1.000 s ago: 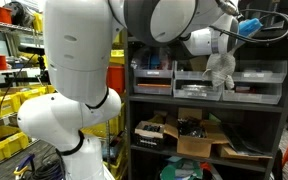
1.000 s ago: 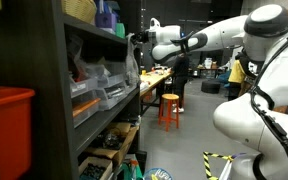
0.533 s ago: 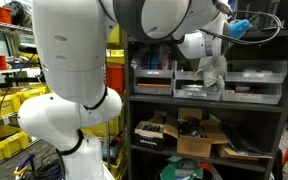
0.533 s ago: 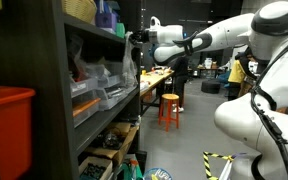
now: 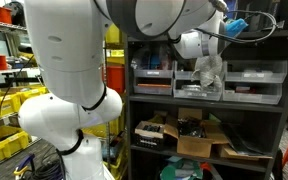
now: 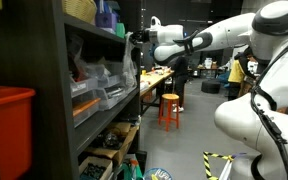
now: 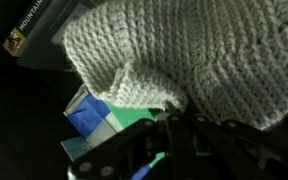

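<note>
gripper [image 5: 208, 58] clamped tight on the knitted cloth [image 5: 213, 76], upper right; pinched at its top, so it dangles limp before the shelf [image 5: 164, 101].

I see a cream, chunky knit cloth [image 7: 184, 50], bunched and hanging limp before the shelf drawers [image 5: 256, 74].

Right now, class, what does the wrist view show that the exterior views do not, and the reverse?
Wrist view only: the knitted cloth with its stitches close up, and a blue and green box beside it. Exterior views only: the dark shelf unit, the white arm, an orange stool. Both: the cloth gripped by the shut end effector.
</note>
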{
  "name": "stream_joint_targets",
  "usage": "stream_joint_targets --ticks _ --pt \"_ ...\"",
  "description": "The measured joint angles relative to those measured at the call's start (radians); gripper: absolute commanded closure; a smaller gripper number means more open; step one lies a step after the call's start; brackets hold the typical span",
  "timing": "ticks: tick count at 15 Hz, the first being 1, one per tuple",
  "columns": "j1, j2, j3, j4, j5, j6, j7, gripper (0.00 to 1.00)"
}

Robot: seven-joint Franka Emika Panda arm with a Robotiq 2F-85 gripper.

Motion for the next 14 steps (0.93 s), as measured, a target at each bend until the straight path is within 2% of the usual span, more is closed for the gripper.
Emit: stream_joint_targets --ticks 6,11,14 --pt "0.013 -0.003 -0.031 0.03 0.027 -0.006 0.03 0.99" --pt "0.063 -0.012 -0.1 0.119 0.099 -0.007 0.047 0.99" --pt "0.12 -0.032 -0.173 0.218 0.123 -0.01 0.084 0.99"
